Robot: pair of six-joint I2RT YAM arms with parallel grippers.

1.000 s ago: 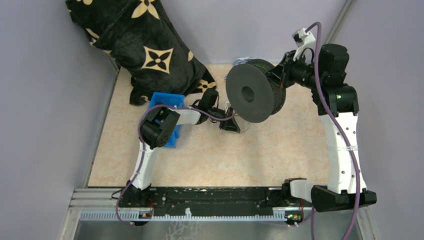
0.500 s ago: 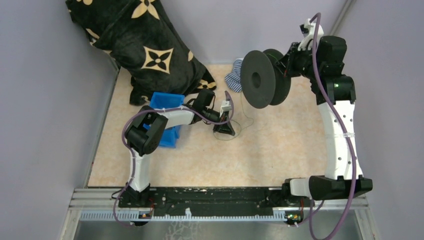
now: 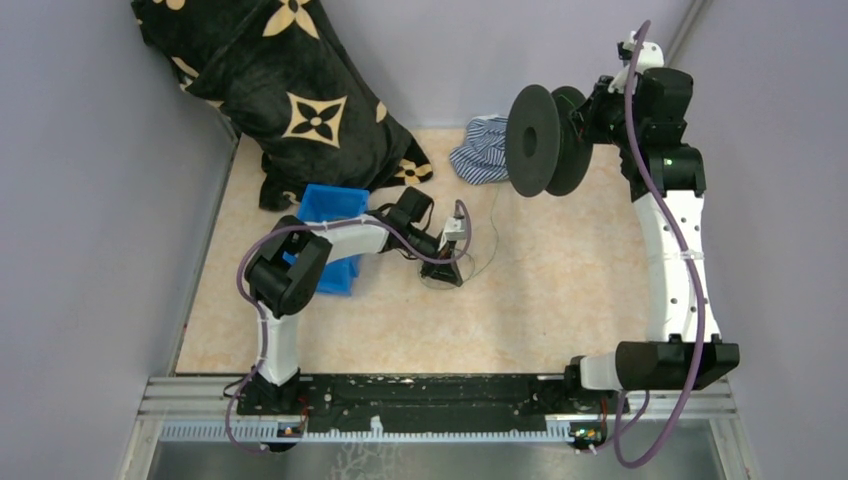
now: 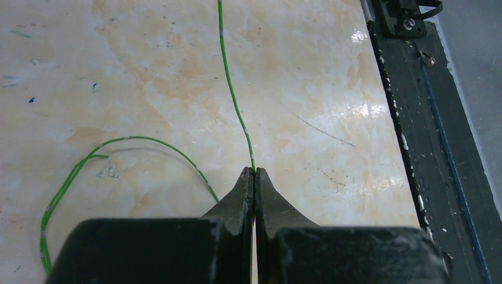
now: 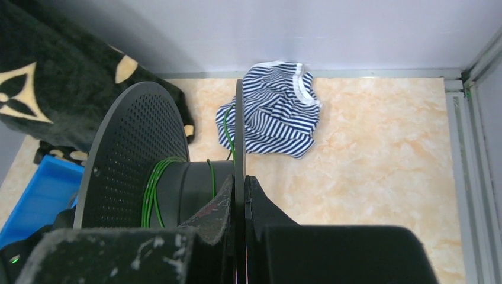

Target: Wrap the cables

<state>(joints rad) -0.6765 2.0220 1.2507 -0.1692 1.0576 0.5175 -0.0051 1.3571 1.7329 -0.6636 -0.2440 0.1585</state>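
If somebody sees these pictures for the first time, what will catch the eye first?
Most striking is the big black spool, held in the air at the far right by the right gripper, shut on one flange. Near the middle, the left gripper pinches a thin green cable that loops loosely on the tabletop. A black blanket with cream flowers fills the far left corner.

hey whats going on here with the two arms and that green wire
The right gripper is shut on one flange of a black round plastic spool and holds it raised off the beige marbled table. A few turns of thin green wire sit on the spool's hub. The left gripper is down at the table, pinching that wire between closed fingertips. A loose loop lies beside it, not yet wound on.
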